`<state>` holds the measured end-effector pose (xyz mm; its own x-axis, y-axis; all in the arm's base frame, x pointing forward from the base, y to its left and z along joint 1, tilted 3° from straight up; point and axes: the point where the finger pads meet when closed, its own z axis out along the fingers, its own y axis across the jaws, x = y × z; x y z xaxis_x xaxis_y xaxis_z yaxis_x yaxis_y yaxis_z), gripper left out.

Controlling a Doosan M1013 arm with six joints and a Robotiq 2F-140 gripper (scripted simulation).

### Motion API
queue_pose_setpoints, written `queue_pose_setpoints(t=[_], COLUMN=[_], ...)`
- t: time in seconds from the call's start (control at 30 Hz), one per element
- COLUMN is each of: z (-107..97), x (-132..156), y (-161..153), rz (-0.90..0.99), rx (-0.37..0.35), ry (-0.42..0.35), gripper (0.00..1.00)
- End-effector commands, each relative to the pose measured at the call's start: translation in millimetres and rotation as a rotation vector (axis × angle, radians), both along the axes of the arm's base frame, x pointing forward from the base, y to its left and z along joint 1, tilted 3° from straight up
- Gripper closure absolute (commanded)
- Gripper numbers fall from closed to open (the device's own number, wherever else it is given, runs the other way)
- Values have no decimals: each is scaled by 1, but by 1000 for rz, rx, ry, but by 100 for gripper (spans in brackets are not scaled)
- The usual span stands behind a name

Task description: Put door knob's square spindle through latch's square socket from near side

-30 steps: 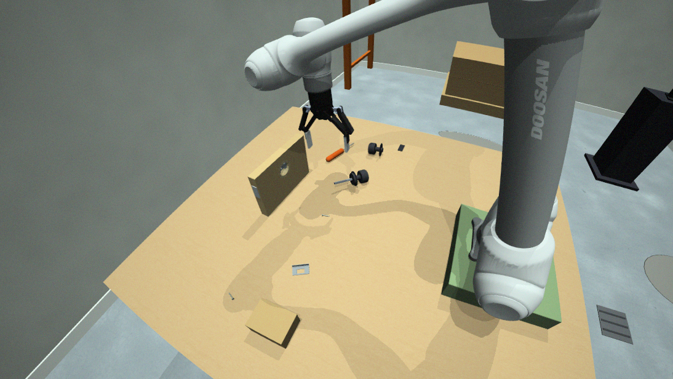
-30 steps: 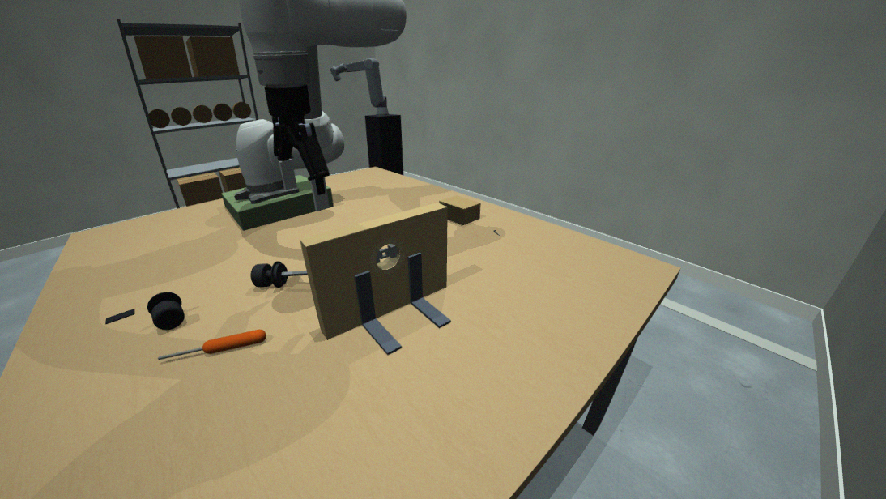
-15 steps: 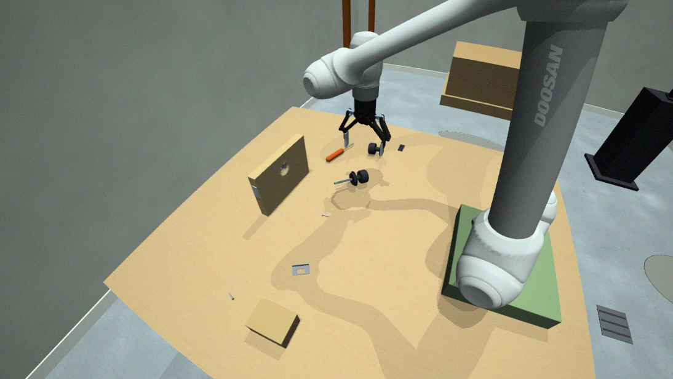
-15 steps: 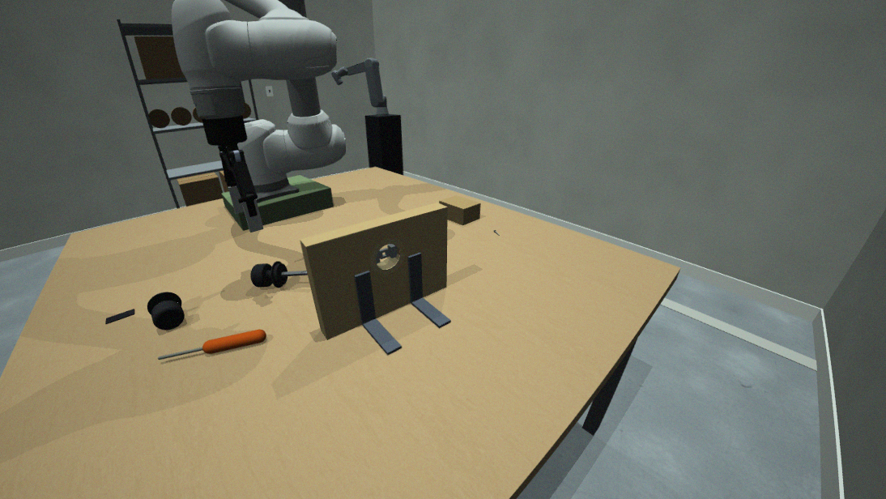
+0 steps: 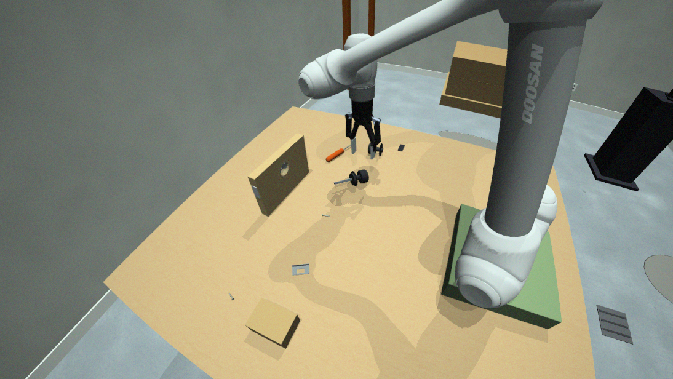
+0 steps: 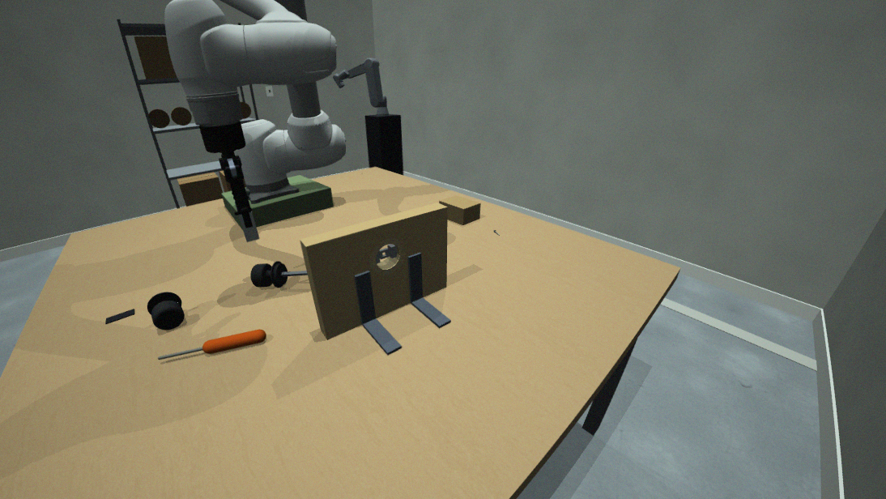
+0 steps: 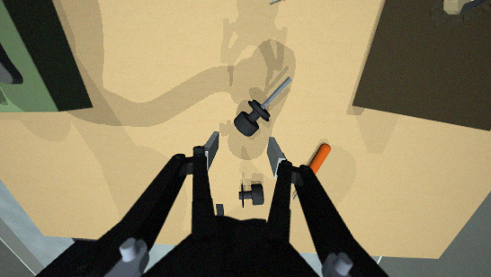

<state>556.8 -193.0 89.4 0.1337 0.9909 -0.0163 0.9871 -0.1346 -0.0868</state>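
Note:
The black door knob with its grey square spindle (image 5: 355, 177) lies on its side on the table; it also shows in the exterior view (image 6: 270, 274) and the wrist view (image 7: 250, 119). Its spindle points towards the upright wood panel (image 5: 278, 173) (image 6: 376, 267), whose round hole holds the latch (image 6: 388, 255). My gripper (image 5: 361, 150) (image 6: 249, 232) (image 7: 243, 142) hangs above the table, pointing down. It is partly open and empty. The knob lies below it and a little ahead of the fingertips.
A second black knob (image 5: 376, 149) (image 7: 252, 194) and an orange-handled screwdriver (image 5: 336, 154) (image 7: 318, 158) lie near the gripper. A small black plate (image 5: 400, 147), a metal plate (image 5: 299, 269), a wooden block (image 5: 272, 321) and loose screws lie on the table. My green base (image 5: 505, 277) stands at the side.

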Motion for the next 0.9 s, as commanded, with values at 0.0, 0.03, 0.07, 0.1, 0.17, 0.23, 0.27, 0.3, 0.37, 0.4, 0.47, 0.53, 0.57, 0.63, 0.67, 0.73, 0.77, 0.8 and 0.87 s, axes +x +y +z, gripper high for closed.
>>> queue_pose_setpoints(t=[0.0,0.03,0.07,0.1,0.17,0.23,0.27,0.3,0.37,0.4,0.47,0.53,0.57,0.63,0.67,0.73,0.77,0.8,0.87], z=[-1,-1,-1,-2,-3,-4,-7,-10,-11,-11,-11,-12,-12,-14,-14,-18,-21,-22,-22], x=[0,0,1,1,1,2,3,4,4,4,4,5,5,5,5,7,8,8,8], y=[0,0,0,-1,-1,-2,-3,-4,-4,-4,-5,-5,-5,-5,-6,-7,-8,-9,-9], rz=[-1,-5,-15,-31,-74,-117,-121,-121,-121,-121,-122,-137,-153,-196,-219,-243,-243,-243,-243], rx=[0,1,3,6,13,19,20,20,20,20,20,22,25,32,36,39,39,39,40], ry=[0,2,6,13,31,49,51,51,51,51,51,57,64,82,91,102,102,102,102], gripper=[43,43,43,43,43,43,43,43,43,43,43,43,43,43,43,43,43,43,43])
